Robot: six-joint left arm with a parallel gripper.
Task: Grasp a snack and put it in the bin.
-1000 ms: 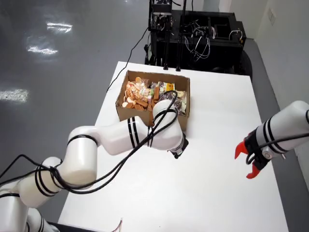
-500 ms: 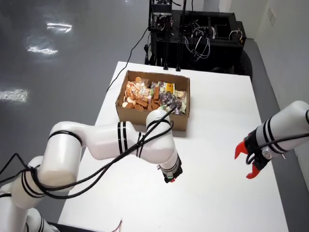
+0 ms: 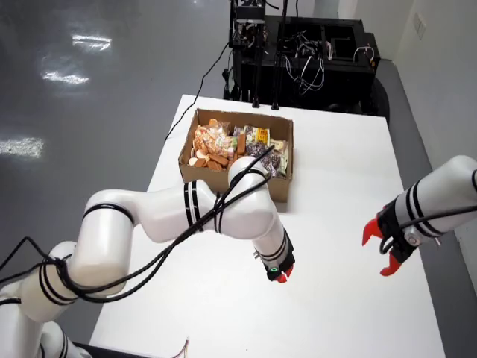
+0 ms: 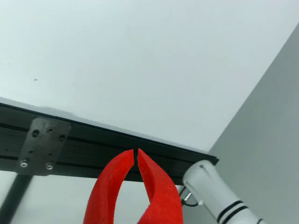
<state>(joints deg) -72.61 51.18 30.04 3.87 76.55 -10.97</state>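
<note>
White table: snacks boxed behind gripper.

Glossy white arm of rounded segments with black joint bands, black cables looped along it, a green wrist light, and curved red jaws.

Red gripper at bottom centre, fingertips touching, nothing between. Behind: white tabletop w/ black edge rail, grey metal bracket at left. White arm segment, black bands, lower right.
</note>
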